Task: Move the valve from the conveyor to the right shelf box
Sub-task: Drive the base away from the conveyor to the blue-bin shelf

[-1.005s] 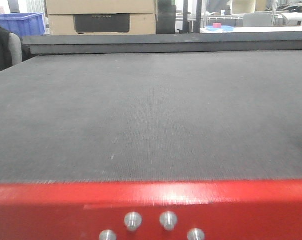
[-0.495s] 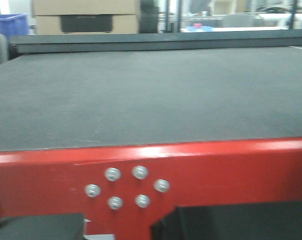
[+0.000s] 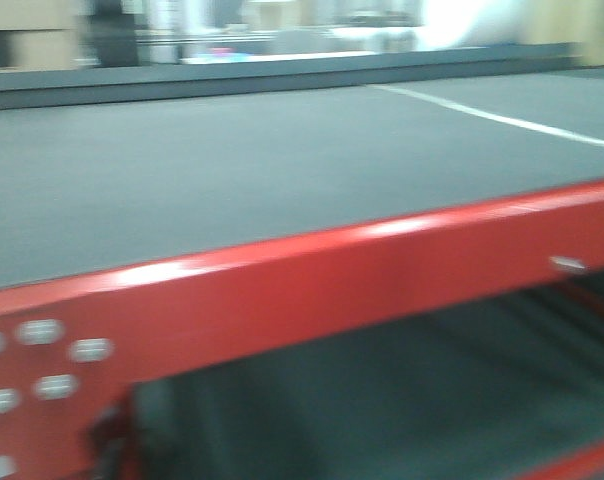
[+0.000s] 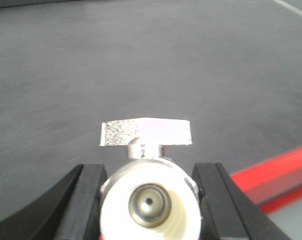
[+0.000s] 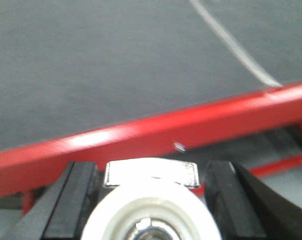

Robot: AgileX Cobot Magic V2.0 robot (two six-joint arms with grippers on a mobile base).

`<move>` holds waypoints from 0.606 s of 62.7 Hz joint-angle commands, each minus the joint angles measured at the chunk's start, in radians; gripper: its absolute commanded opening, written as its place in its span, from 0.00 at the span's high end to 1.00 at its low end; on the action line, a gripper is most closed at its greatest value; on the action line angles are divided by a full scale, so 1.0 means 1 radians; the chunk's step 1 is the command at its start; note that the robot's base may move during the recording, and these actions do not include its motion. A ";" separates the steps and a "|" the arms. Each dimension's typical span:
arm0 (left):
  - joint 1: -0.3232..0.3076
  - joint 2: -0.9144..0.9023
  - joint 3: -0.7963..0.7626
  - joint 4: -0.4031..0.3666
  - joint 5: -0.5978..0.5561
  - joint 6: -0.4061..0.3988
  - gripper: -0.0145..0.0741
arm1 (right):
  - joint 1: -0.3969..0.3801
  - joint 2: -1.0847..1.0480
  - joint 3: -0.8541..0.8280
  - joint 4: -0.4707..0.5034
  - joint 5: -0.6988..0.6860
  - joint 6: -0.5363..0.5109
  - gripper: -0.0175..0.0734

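The conveyor (image 3: 232, 170) is a wide dark grey belt that fills the blurred front view, with a dark rail along its far edge. No gripper shows in that view. In the left wrist view my left gripper (image 4: 149, 172) is shut on a valve (image 4: 148, 202) with a white round end and a flat silver handle (image 4: 146, 132), held above the belt (image 4: 141, 60). In the right wrist view my right gripper (image 5: 151, 172) is shut on a second valve (image 5: 151, 212) of the same kind, held over the red frame (image 5: 166, 130) at the belt's near edge. The shelf box is out of view.
A red metal frame beam (image 3: 332, 280) with bolt heads (image 3: 57, 360) runs along the belt's near edge, with dark space beneath it. A white line (image 3: 502, 118) crosses the belt at the right. Blurred boxes and racks stand behind the far rail.
The front view has swung to the right and blurred. The red beam now runs aslant, the bolts have slid to the lower left, and the white line has come into view.
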 commanded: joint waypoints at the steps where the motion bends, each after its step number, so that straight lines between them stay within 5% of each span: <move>1: -0.003 -0.007 -0.006 -0.012 -0.058 -0.001 0.96 | -0.001 -0.009 -0.010 -0.011 -0.074 -0.001 0.99; 38: -0.003 -0.007 -0.006 -0.012 -0.058 -0.001 0.96 | -0.001 -0.009 -0.010 -0.011 -0.074 -0.001 0.99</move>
